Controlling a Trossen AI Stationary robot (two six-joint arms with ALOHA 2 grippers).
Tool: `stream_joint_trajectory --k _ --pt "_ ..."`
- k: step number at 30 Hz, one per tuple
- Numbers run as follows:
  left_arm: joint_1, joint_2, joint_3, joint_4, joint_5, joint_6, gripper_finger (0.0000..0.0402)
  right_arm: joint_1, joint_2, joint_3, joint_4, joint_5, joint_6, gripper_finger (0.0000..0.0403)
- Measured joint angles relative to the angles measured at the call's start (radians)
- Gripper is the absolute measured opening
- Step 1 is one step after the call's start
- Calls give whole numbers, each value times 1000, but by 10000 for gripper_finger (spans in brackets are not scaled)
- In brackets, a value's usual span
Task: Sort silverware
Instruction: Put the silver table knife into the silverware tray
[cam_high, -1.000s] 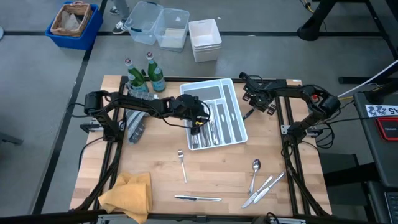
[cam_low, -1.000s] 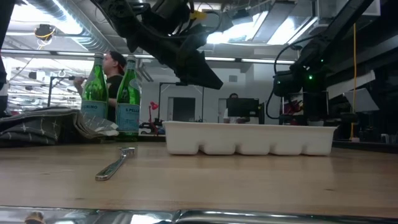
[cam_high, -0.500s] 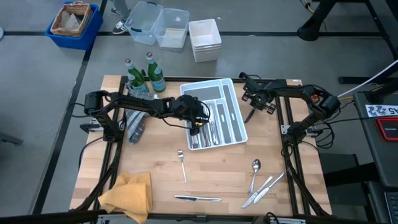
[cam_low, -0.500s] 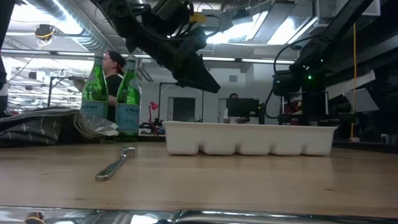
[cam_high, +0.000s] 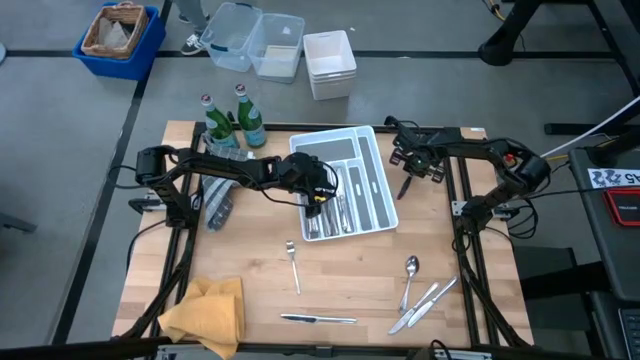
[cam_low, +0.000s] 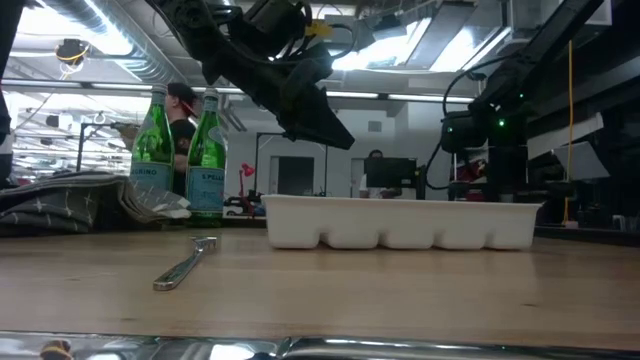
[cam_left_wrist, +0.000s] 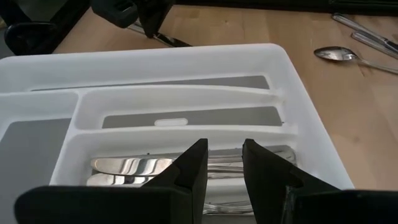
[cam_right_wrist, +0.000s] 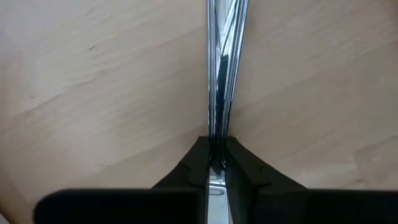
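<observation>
Right wrist view showed the right pincer (cam_right_wrist: 217, 155) clamped on a slim shiny silver utensil (cam_right_wrist: 222, 68) above the pale wooden bench (cam_right_wrist: 93, 74).

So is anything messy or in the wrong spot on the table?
Yes. A fork, a spoon, two knives and another knife lie loose on the wood instead of in the white tray. A yellow cloth sits crumpled at one corner. The right gripper pinches one piece beside the tray.

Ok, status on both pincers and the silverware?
Right pincer shut on a knife, right of the tray. Left pincer open over the tray. Five pieces loose on the table. Nothing blocking.
</observation>
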Motion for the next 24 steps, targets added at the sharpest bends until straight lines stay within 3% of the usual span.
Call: stream_joint_trajectory --k 9,24 --pt "0 0 0 1 0 -8 88 0 -51 -2 -9 11 -82 31" --pt "0 0 0 1 0 -157 88 0 -55 2 15 6 -255 31"
